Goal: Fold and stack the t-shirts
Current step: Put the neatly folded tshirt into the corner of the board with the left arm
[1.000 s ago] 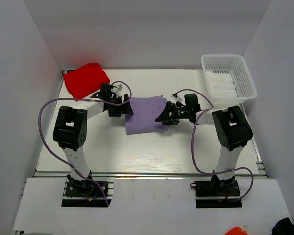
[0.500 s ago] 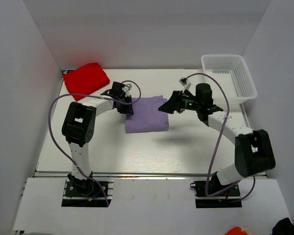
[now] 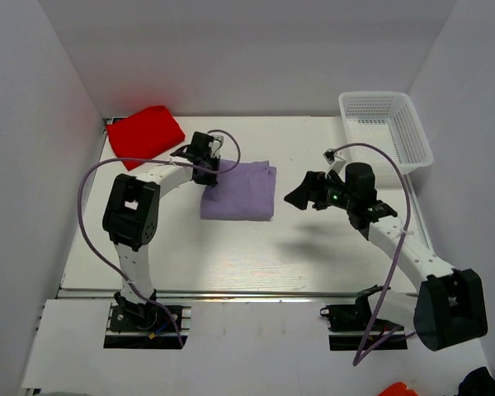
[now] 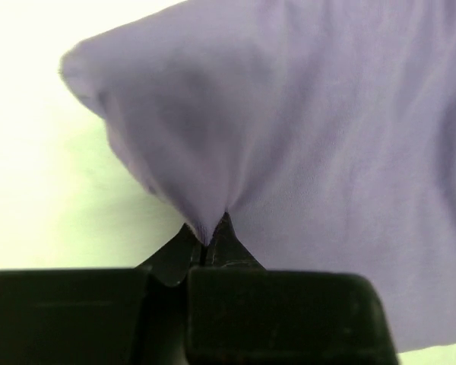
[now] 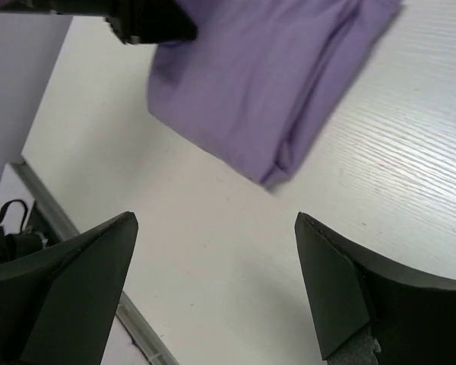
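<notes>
A folded lavender t-shirt (image 3: 241, 190) lies mid-table. My left gripper (image 3: 208, 176) is shut on its left edge; in the left wrist view the purple cloth (image 4: 304, 114) bunches to a pinch between the black fingertips (image 4: 226, 237) of the left gripper (image 4: 210, 237). A red t-shirt (image 3: 145, 133), folded, rests at the far left corner. My right gripper (image 3: 301, 196) hangs open to the right of the lavender shirt, apart from it. In the right wrist view the right gripper (image 5: 216, 220) holds nothing, and the lavender t-shirt (image 5: 266, 84) lies beyond it.
A white mesh basket (image 3: 384, 132) stands at the far right corner. White walls close in the table on the left, back and right. The table's near edge rail (image 3: 247, 293) runs in front of both arm bases.
My left gripper has shut on the lavender shirt's left edge and dragged it slightly left. The right arm has let go of the shirt and drawn back to the right, still open.
</notes>
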You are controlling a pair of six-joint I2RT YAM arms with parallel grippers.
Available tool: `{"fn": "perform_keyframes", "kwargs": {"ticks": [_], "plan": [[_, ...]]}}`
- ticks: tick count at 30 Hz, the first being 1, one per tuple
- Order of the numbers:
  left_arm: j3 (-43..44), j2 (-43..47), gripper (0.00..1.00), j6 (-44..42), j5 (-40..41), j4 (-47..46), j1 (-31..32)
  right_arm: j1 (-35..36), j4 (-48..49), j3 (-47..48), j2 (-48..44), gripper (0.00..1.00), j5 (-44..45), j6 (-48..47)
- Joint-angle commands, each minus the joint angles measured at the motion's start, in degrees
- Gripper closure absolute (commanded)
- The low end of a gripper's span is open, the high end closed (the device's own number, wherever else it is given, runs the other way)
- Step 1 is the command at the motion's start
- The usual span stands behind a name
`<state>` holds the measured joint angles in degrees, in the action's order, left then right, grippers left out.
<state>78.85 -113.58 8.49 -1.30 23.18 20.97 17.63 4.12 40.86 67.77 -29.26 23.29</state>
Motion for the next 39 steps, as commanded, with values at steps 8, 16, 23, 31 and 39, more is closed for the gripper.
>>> {"fn": "perform_keyframes", "kwargs": {"ticks": [8,16,23,31,39], "plan": [[22.91,-0.75,1.00,-11.56,8.51,7.22,-2.07,-0.40,-9.21,-1.75,-12.03,0.10,16.50,-5.97],[48.13,-14.38,1.00,-11.75,12.11,14.52,-5.41,-0.40,-14.40,-0.79,-16.43,0.10,24.41,-7.38],[54.12,-16.67,1.00,-7.89,12.19,10.14,-10.33,-0.31,-15.98,0.18,-17.05,0.10,26.62,-6.68],[57.20,-16.15,1.00,-5.15,10.45,5.56,-16.04,-0.31,-16.34,1.06,-15.83,0.10,26.62,-6.41],[57.73,-15.09,1.00,-2.95,7.11,1.96,-20.44,-0.23,-16.25,2.12,-14.24,0.10,25.74,-5.62]]}}
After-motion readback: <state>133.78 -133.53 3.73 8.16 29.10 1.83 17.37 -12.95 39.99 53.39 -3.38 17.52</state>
